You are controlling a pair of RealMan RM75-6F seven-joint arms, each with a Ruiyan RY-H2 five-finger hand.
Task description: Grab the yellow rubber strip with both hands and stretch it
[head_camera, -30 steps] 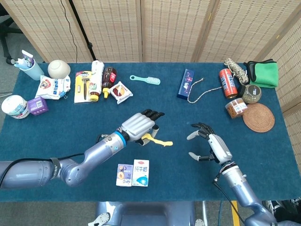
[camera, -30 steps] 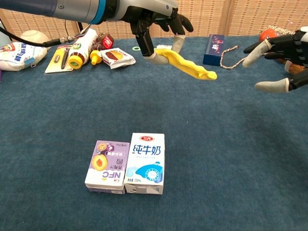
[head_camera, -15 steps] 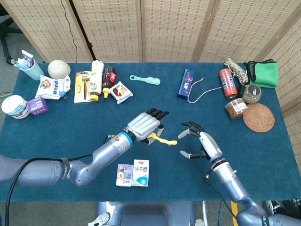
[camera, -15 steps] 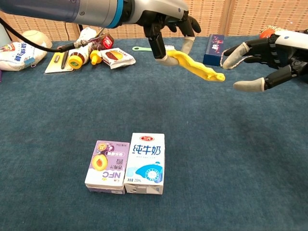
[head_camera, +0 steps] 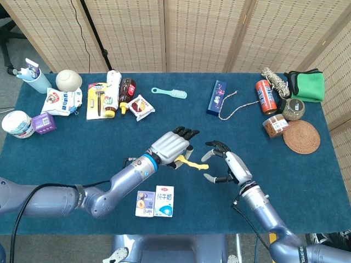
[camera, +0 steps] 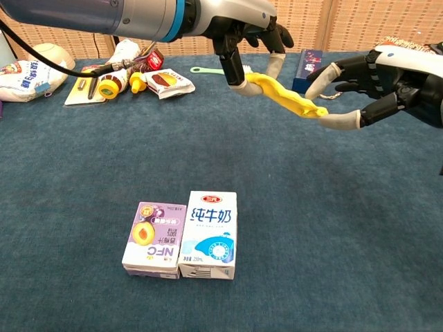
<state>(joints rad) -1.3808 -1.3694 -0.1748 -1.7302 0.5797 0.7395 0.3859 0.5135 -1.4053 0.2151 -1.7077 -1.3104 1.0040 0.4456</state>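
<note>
Nearest the robot, below and left of both hands, two cartons [camera: 181, 236] stand side by side on the worktop [camera: 332, 228], well clear of the work.

Above them the left robot hand [camera: 242, 31] holds one end of the yellow strip [camera: 287, 97] pinched at its fingertips, knuckles up, with the forearm reaching in from the left. The strip hangs off the cloth and droops from that hand toward the right robot hand [camera: 360, 83]. That hand is spread wide and holds nothing; its palm faces the left hand, and its upper fingers and thumb bracket the strip's free tip, which sits right at the thumb, though contact cannot be told.

To do this step well, the right hand should probably slide a little further along the strip before closing, so that it grips more than the very tip. The left pinch should keep firm, and the pull should run straight along the strip, the hands parting level.

Beyond the hands lie a comb [head_camera: 169, 92], a blue box [head_camera: 216, 97] and a string [head_camera: 235, 107], the string right beside the box.
</note>
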